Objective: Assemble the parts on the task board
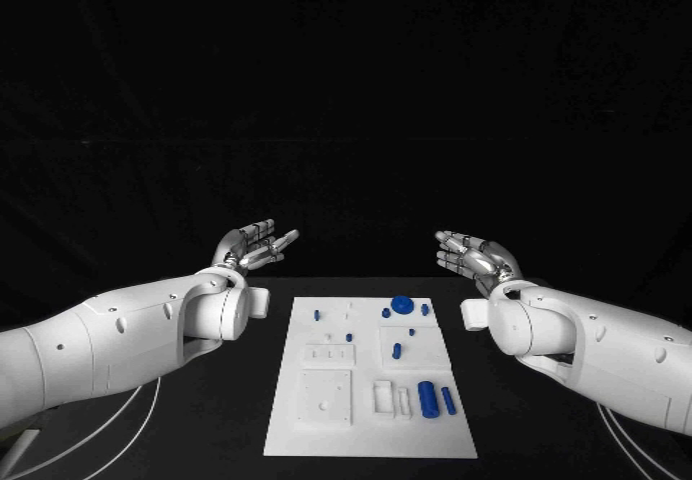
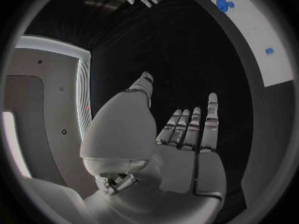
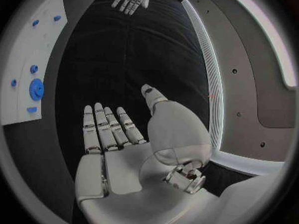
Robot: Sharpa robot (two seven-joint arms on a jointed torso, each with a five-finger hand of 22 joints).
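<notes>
The white task board (image 1: 372,420) lies in the middle of the black table. On it sit small blue parts: a round gear (image 1: 402,303) at the far end, a short peg (image 1: 397,351) mid-board, and two cylinders (image 1: 427,398) near the front right. My left hand (image 1: 253,247) is raised beyond the board's far left corner, palm facing inward, fingers apart, holding nothing. My right hand (image 1: 476,256) mirrors it beyond the far right corner, also empty with fingers spread. The left wrist view shows the left hand (image 2: 187,134) open, the right wrist view the right hand (image 3: 112,134) open, with the board (image 3: 25,45) beside it.
The board has white raised blocks and sockets (image 1: 329,355) on its left half. Black table surface runs on both sides of the board, under my arms. Cables (image 1: 87,430) hang below the left arm.
</notes>
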